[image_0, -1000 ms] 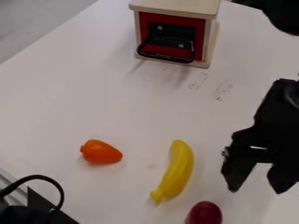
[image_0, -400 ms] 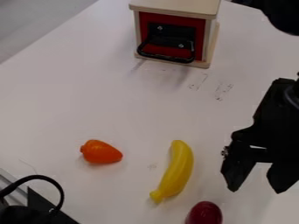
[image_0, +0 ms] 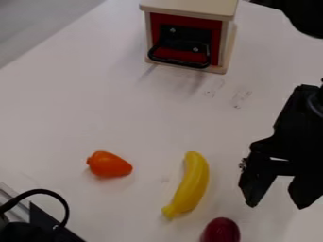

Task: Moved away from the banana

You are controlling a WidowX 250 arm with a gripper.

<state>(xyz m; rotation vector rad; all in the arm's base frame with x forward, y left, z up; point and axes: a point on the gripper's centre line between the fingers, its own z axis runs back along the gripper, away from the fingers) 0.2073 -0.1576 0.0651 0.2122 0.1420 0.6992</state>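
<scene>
Camera view, looking down at a slant: a white table [image_0: 120,113] takes up most of the scene, its edge running diagonally at the upper left against a grey floor [image_0: 35,26]. At the right side hangs the black gripper [image_0: 277,206], its jaws spread, with white tabletop visible between the fingertips, which point toward the bottom of the view. A rounded black part of the arm [image_0: 307,16] shows in the upper right corner. At the top, cut by the view's edge, stands a pale wooden box [image_0: 189,9] with a red front panel and a black looped handle [image_0: 181,62] fixed to it. In the lower left corner lies a black object [image_0: 24,232] with a cable [image_0: 65,204] curving up and over in an arc. The yellow banana [image_0: 191,185] lies on the table near the bottom, left of the gripper and apart from it, its upper end leaning right and its stubby lower end pointing down and left. An orange toy vegetable [image_0: 110,165] lies to its left, well apart, tapering toward the lower right. Just below the banana is a dark red rounded object [image_0: 221,231], cut off by the bottom edge.
</scene>
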